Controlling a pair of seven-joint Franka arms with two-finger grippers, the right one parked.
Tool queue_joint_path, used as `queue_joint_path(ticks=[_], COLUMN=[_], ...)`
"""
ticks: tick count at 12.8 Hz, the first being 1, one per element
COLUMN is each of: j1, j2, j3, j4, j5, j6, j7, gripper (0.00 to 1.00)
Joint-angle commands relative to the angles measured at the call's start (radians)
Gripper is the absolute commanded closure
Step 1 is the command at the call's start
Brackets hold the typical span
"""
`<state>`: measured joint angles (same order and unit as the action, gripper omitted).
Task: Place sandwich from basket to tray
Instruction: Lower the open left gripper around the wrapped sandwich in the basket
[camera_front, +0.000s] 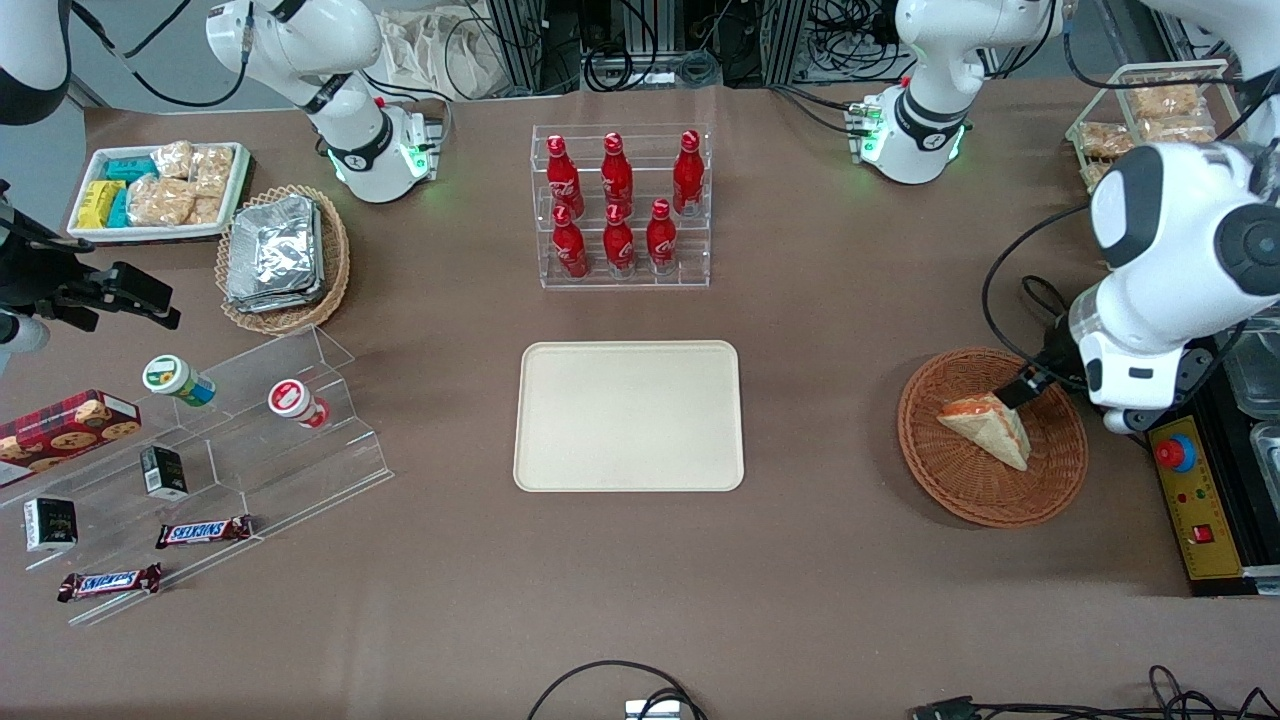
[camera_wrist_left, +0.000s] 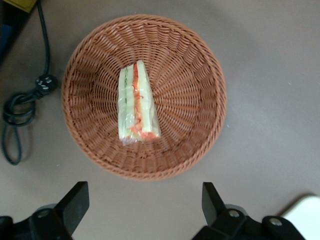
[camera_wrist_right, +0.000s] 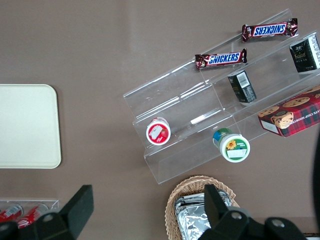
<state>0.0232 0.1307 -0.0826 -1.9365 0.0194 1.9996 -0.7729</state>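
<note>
The sandwich (camera_front: 988, 428) (camera_wrist_left: 136, 104), a pale wedge with red, orange and green filling, lies in the reddish-brown wicker basket (camera_front: 960, 500) (camera_wrist_left: 200, 125) toward the working arm's end of the table. My left gripper (camera_front: 1030, 386) (camera_wrist_left: 145, 195) hovers above the basket's rim, well clear of the sandwich. Its black fingers (camera_wrist_left: 75, 202) stand wide open with only bare tabletop between them. The cream tray (camera_front: 628, 415) (camera_wrist_left: 306, 214) sits bare at the table's middle, beside the basket and apart from it.
A clear rack of red bottles (camera_front: 622, 205) stands farther from the front camera than the tray. A yellow control box (camera_front: 1195, 490) and a black cable (camera_wrist_left: 20, 105) lie beside the basket. Acrylic steps with snacks (camera_front: 250, 420) and a tan basket of foil packets (camera_front: 285, 255) sit toward the parked arm's end.
</note>
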Motion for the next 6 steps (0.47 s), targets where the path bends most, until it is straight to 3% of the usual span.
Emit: queue_joint_path(ticks=[1, 6], j1=[0.015, 0.015], j2=[0.045, 0.161], j3=[0.041, 0.050], j4=[-0.021, -0.021], j5=[0.011, 0.010], j6=[0.072, 0.175], j7=[-0.043, -0.078], gripper=[0.00, 0.00])
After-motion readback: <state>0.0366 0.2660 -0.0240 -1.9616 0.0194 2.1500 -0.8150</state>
